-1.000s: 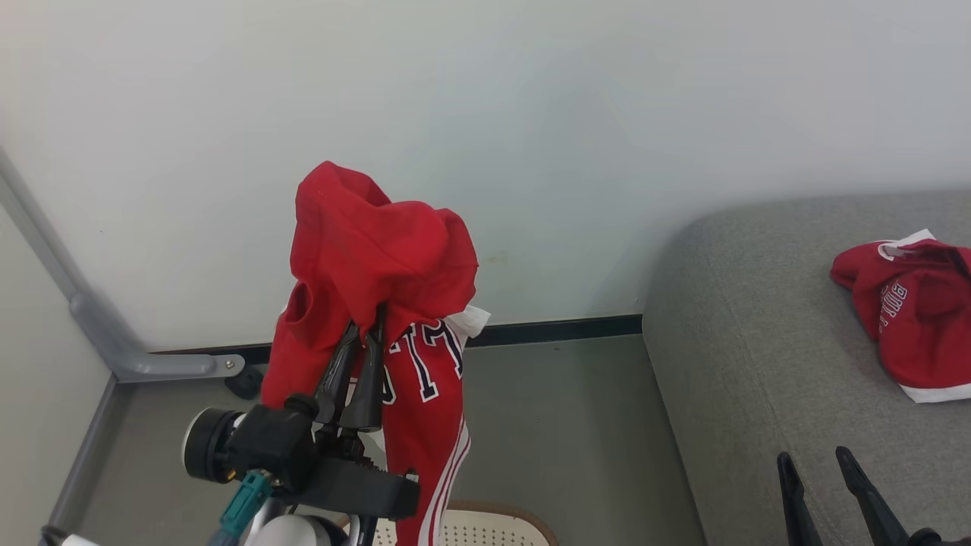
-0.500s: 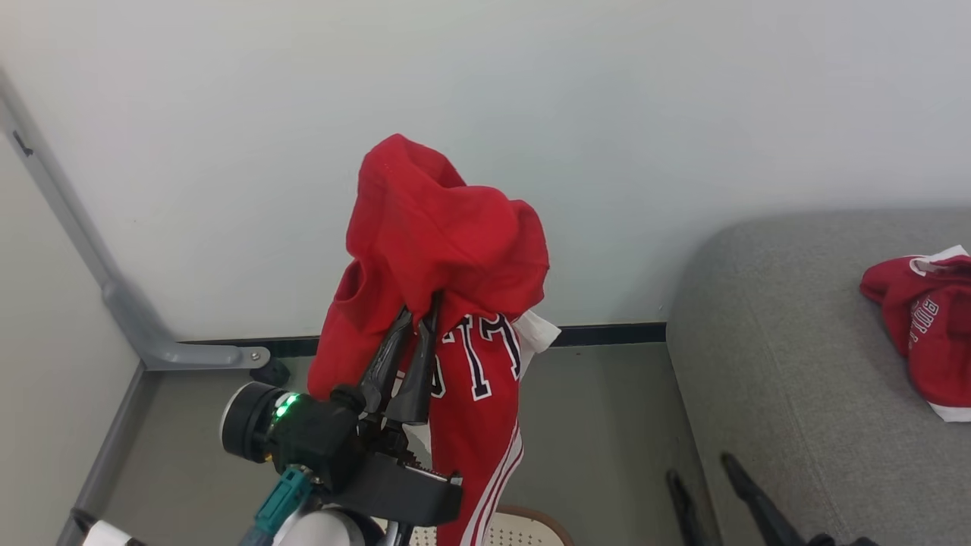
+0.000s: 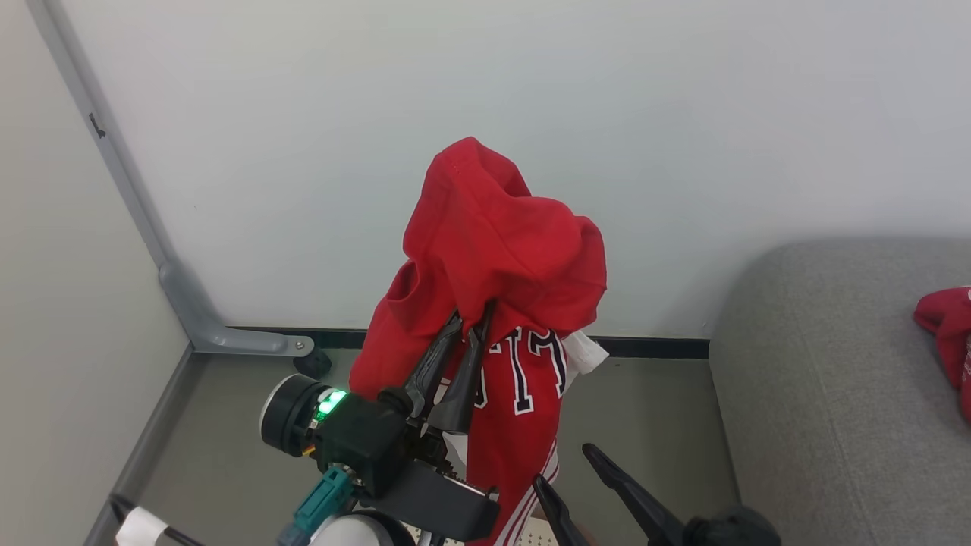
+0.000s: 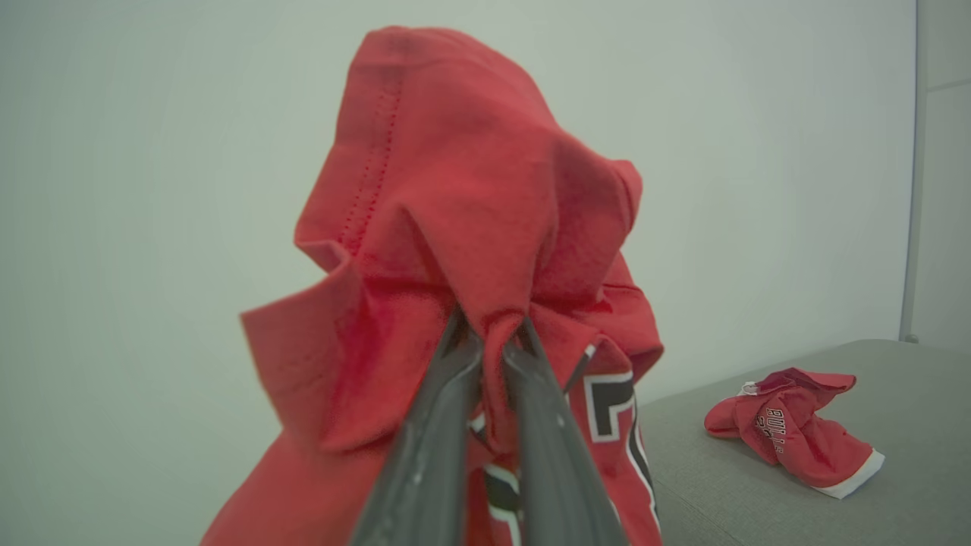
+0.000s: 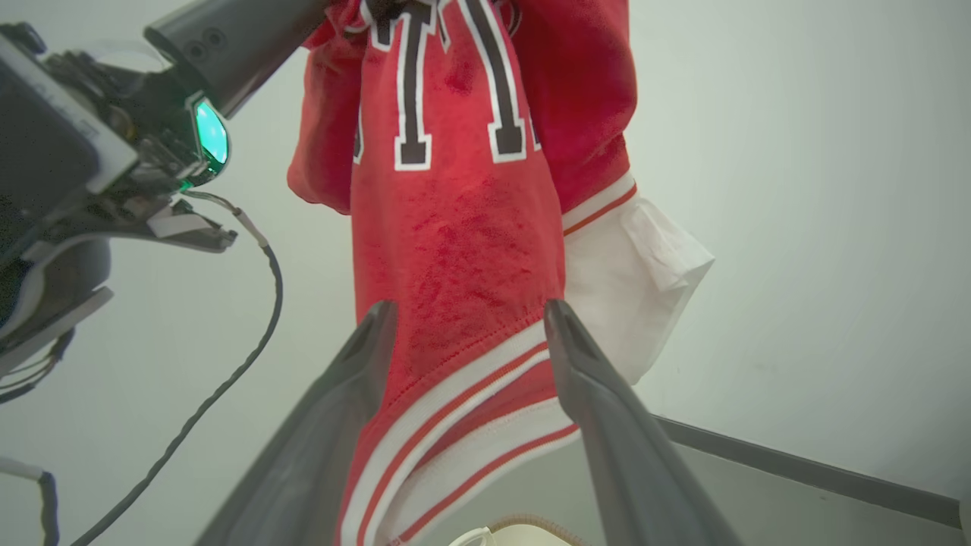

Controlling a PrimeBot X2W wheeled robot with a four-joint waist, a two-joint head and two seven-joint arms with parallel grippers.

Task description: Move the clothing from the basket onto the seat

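Note:
My left gripper [image 3: 474,318] is raised in front of the wall, shut on a bright red garment [image 3: 501,258] that drapes over its fingertips and hangs down with dark-and-white lettering and white stripes. The left wrist view shows that gripper [image 4: 491,330] pinching a fold of the garment [image 4: 470,189]. My right gripper [image 3: 563,465] is open just beside the hanging lower part. In the right wrist view its fingers [image 5: 468,305] frame the striped hem [image 5: 455,250]. A sliver of the basket [image 5: 523,525] shows below. A second red garment [image 4: 789,440] lies on the grey seat [image 3: 834,379].
A white wall with a black baseboard stands close behind the garment. A grey metal post with a floor bracket [image 3: 190,303] runs down the left corner, with a small black foot [image 3: 311,364] beside it. Grey floor lies between the corner and the sofa.
The head camera has turned left, so the sofa slid right in the picture. My right gripper has swung left from over the seat to the hanging garment's lower part. The left gripper still holds the garment.

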